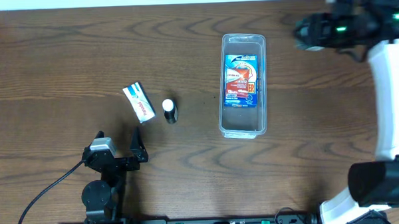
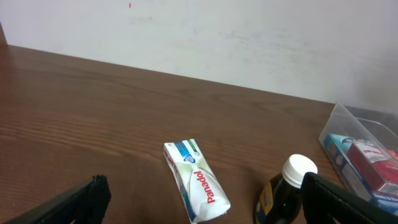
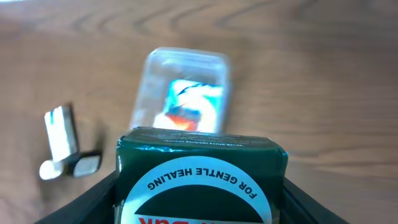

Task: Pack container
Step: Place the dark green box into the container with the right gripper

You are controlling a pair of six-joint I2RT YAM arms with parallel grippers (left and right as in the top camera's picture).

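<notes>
R gripper [image 3: 199, 190] clamping green box [image 3: 202, 158]; container [image 3: 186, 62] ahead, well apart

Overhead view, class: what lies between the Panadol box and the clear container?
A small dark bottle with a white cap, beside the Panadol box; nothing else before the container, seen overhead.

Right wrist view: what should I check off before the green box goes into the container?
1. Hold: green box clamped in right gripper: ok.
2. Target: container upright, top open: ok.
3. Alignment: right gripper above container: not ok, off to its side in overhead.
4. Space: room left beside blue packet: cannot tell.
5. Other arm: left gripper open, away from container: ok.
</notes>
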